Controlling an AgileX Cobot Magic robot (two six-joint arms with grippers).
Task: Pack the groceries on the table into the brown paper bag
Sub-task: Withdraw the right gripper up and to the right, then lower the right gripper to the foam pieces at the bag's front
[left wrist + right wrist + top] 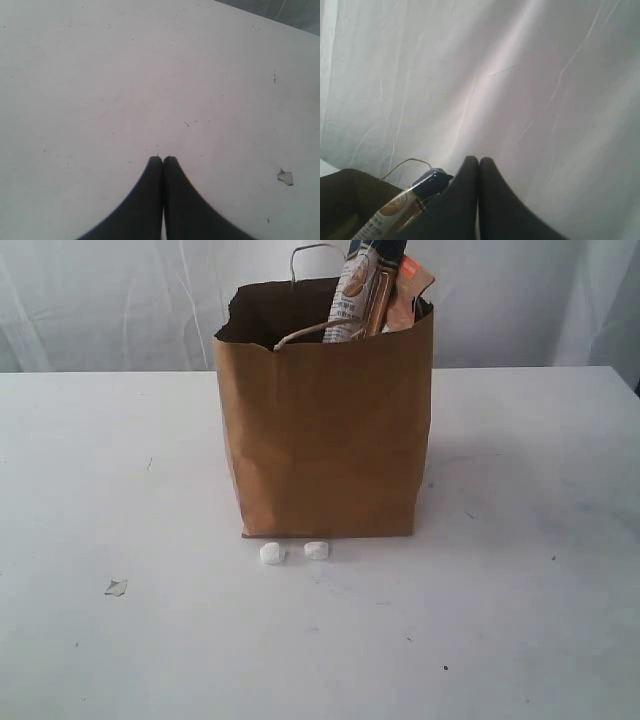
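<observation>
A wrinkled white curtain (pixel 100 300) hangs across the whole back of the scene, softly and evenly lit.

The setting appeared to be a laboratory-style test stage: a bare, scuffed white surface (pixel 520 620) was backed by a white curtain (pixel 100 300) hung in folds.

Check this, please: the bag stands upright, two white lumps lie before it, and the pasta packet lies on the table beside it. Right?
Not quite. The exterior view shows the pasta packet standing in the bag, sticking out of its top, not lying on the table. The bag is upright, with two white lumps before it.
</observation>
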